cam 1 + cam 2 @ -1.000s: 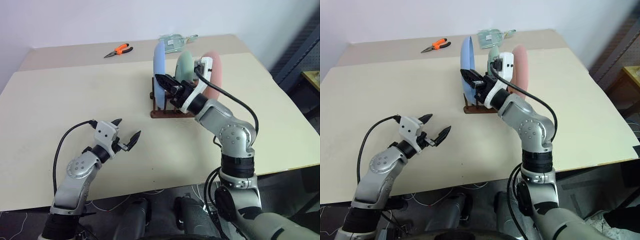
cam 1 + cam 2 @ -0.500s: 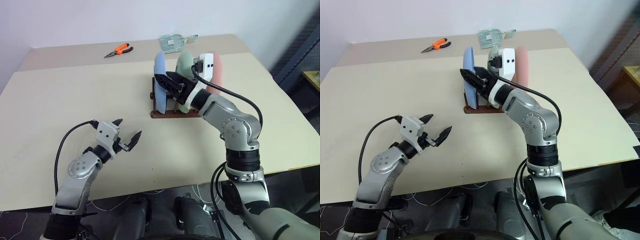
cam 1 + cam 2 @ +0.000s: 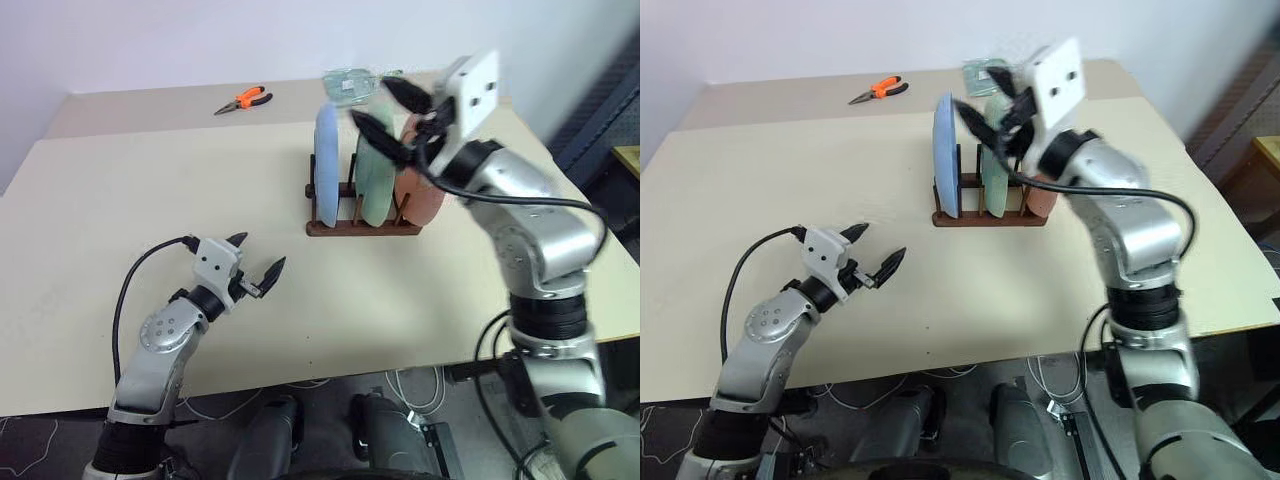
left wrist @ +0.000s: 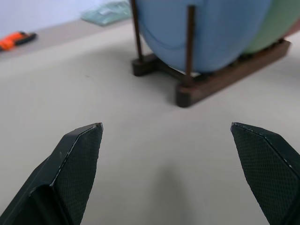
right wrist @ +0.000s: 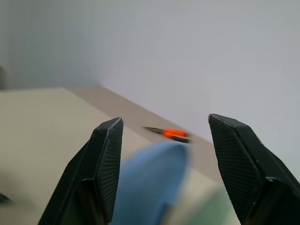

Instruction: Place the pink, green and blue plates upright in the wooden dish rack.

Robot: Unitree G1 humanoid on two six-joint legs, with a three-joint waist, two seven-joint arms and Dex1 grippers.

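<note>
All three plates racked

Blue plate (image 3: 326,165), green plate (image 3: 373,180), pink plate (image 3: 418,192) stand upright in the rack (image 3: 362,228); my right fingers (image 3: 392,107) at twelve o'clock and left fingers (image 3: 256,265) are spread, empty.

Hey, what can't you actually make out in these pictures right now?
- Pink plate: head views, mostly hidden behind the green plate and right gripper.
- Clear item at the table's far edge: too small, partly hidden by the gripper.
- Blue plate: blurred in the right wrist view.
</note>
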